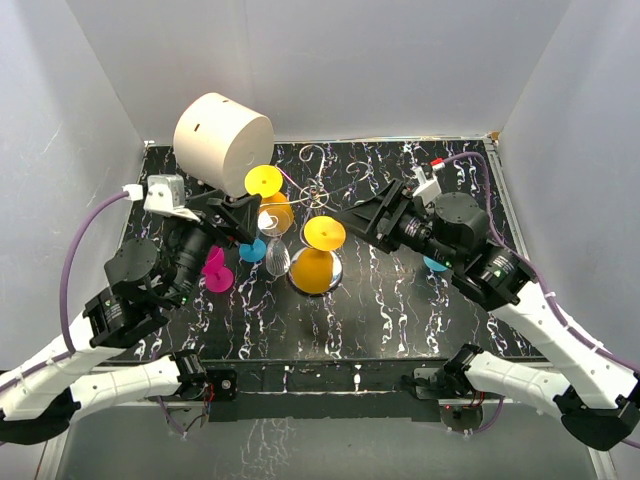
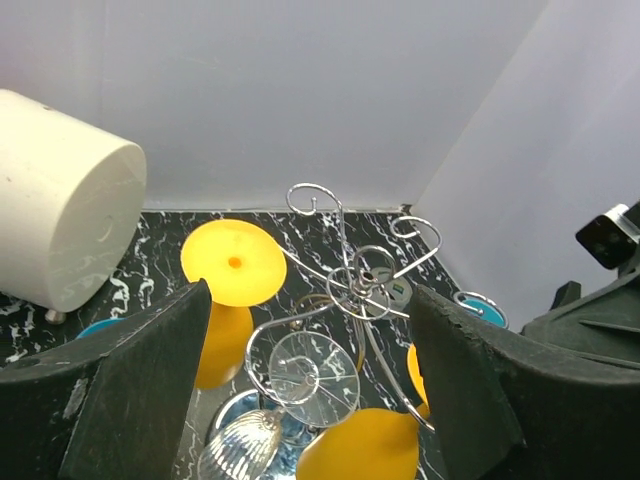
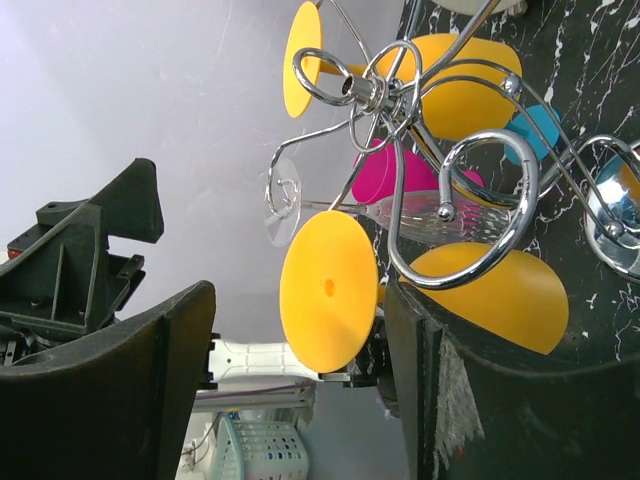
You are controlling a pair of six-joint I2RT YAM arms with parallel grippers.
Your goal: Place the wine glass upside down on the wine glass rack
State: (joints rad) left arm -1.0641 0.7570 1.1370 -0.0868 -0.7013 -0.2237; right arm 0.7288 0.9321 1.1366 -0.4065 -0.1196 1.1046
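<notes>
Seen from the top external camera, the wine glass rack point(image 1: 315, 196) stands mid-bench point(image 1: 420, 310) on its shiny round base. The clear wine glass point(image 1: 277, 258) hangs upside down on the rack's left side, bowl downward, with two yellow glasses point(image 1: 313, 268) also hanging there. The left end effector point(image 1: 250, 218) sits just left of the rack, the right end effector point(image 1: 350, 218) just right of it. A cream cylinder point(image 1: 222, 135) stands at the back left. A pink glass point(image 1: 215, 270) and a blue glass point(image 1: 252, 250) are on the bench near the left arm.

In the left wrist view, the left end effector point(image 2: 310, 295) is spread wide, its fingers point(image 2: 150, 390) holding nothing. The wine glass point(image 2: 300, 375) lies between them, apart from both, its foot ringed by one of the curled arms of the rack point(image 2: 345, 270).

In the right wrist view, the right end effector point(image 3: 300, 290) is likewise spread apart and empty. A yellow glass's foot point(image 3: 328, 290) faces the camera between the fingers point(image 3: 110, 400). Beyond it the wine glass point(image 3: 283, 205) hangs from the rack point(image 3: 400, 90).
</notes>
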